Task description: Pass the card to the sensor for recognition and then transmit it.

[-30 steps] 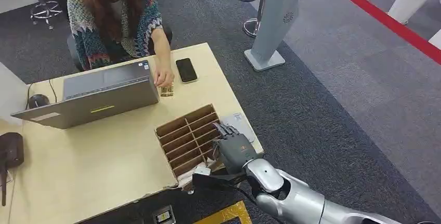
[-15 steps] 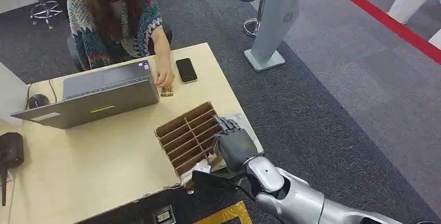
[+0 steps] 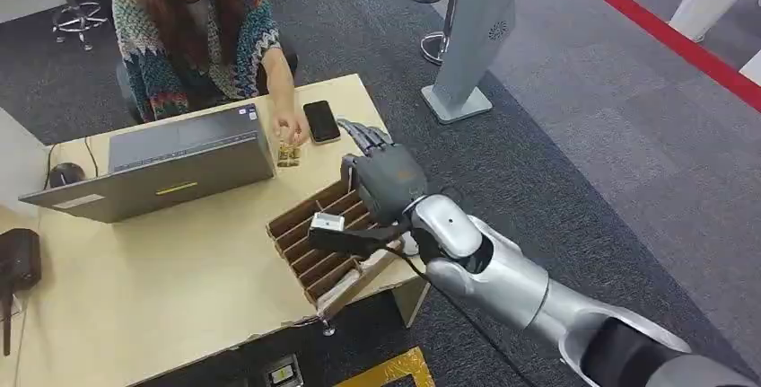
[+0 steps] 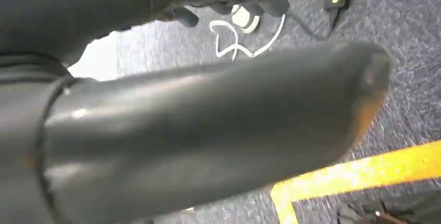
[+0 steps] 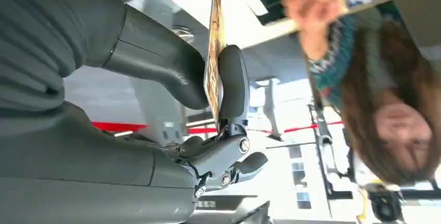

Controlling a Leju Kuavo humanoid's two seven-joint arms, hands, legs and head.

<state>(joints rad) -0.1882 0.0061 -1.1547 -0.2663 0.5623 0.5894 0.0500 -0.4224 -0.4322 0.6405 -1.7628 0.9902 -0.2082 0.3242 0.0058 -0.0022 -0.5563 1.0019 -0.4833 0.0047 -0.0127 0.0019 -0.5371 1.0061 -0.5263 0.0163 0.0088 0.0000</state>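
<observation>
While one person (image 3: pixel 193 37) sits opposite, the right hand (image 3: pixel 381 180) has its fingers (image 5: pixel 234 83) clamped on one card (image 5: pixel 212 73).

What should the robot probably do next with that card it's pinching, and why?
Probably carry the card a little farther across the table toward the person's hand. The right hand pinches the card edge-on between thumb and a finger and is raised above the divided cardboard box, short of the phone. I can't make out a sensor, so this is a guess.
</observation>
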